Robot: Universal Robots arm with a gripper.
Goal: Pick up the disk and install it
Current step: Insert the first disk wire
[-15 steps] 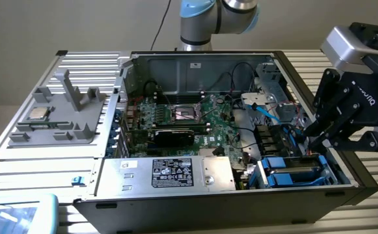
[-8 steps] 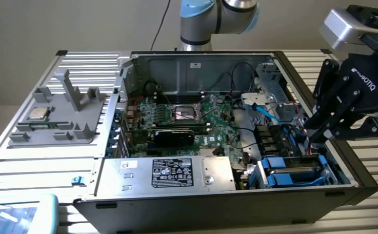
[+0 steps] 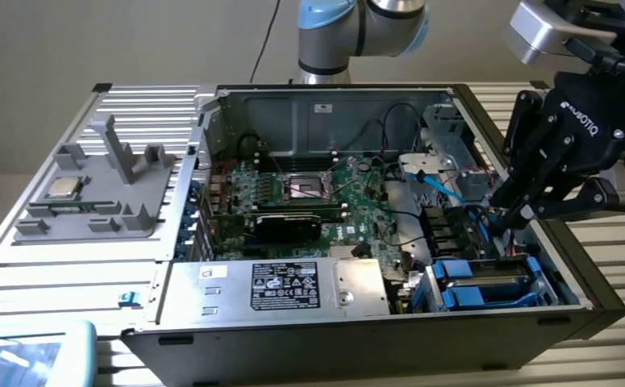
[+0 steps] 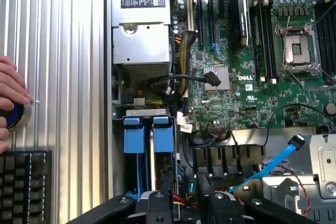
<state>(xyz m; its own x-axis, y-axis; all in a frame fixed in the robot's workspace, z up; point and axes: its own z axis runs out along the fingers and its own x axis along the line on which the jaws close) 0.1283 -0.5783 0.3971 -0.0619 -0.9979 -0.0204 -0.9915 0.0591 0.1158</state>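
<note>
The disk (image 3: 486, 284) sits in the drive bay at the front corner of the open computer case, on the exterior view's right. Its bright blue frame is around it, and its blue end tabs (image 4: 148, 136) stand side by side in the wrist view. My black gripper (image 3: 506, 216) hangs just above and behind the bay, over the case's side wall. Its jaws stand apart, open, with only cables and the bay visible between the fingertips (image 4: 159, 204). Nothing is held, and the gripper (image 4: 186, 208) is apart from the disk.
A grey power supply with a black label (image 3: 290, 286) lies beside the bay. The motherboard (image 3: 312, 193) and a blue data cable (image 4: 273, 166) fill the case. A grey fixture with a processor chip (image 3: 64, 187) rests on the ribbed table. A person's hand (image 4: 8, 93) rests near a keyboard (image 4: 23, 182).
</note>
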